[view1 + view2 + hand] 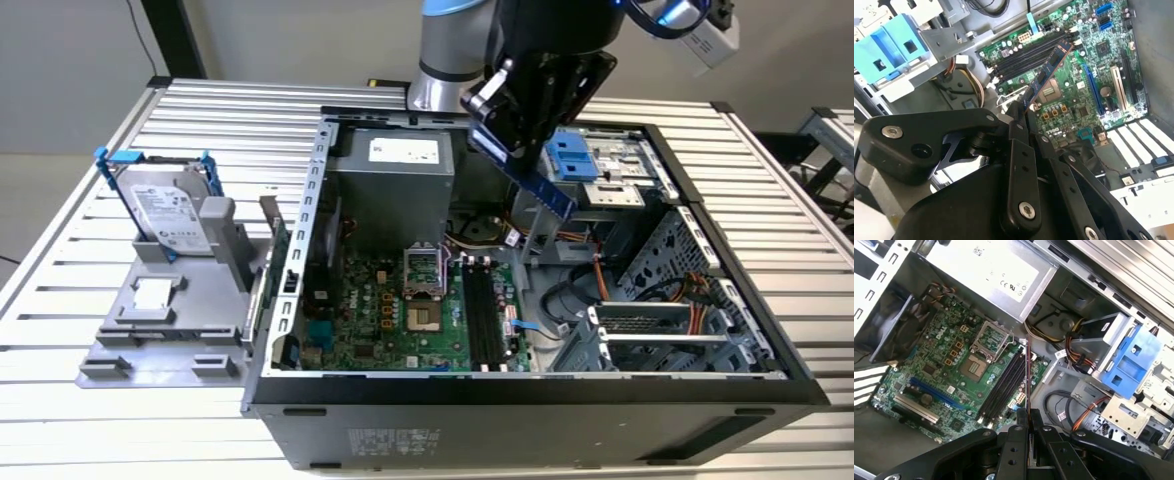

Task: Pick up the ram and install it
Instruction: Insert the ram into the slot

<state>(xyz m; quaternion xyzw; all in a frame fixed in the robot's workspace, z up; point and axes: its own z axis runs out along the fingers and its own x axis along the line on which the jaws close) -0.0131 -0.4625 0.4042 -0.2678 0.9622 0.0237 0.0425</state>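
Observation:
My gripper (518, 150) is shut on the ram (545, 187), a thin dark blue stick that slants down from the fingers above the open computer case. It hangs in the air over the green motherboard (387, 320), well above the long black memory slots (483, 315). In the second wrist view the ram (1048, 72) sticks out of the gripper (1023, 107) toward the slots (1026, 55). In the first wrist view the ram (1027, 372) shows edge-on, rising from the gripper (1028, 415) beside the slots (1003, 386).
A silver hard drive (167, 212) with a blue bracket stands on a grey fixture at the exterior view's left. Inside the case (534, 385) are the grey power supply (394, 172), a blue drive bay (577, 160), loose cables (594, 285) and the processor socket (422, 268).

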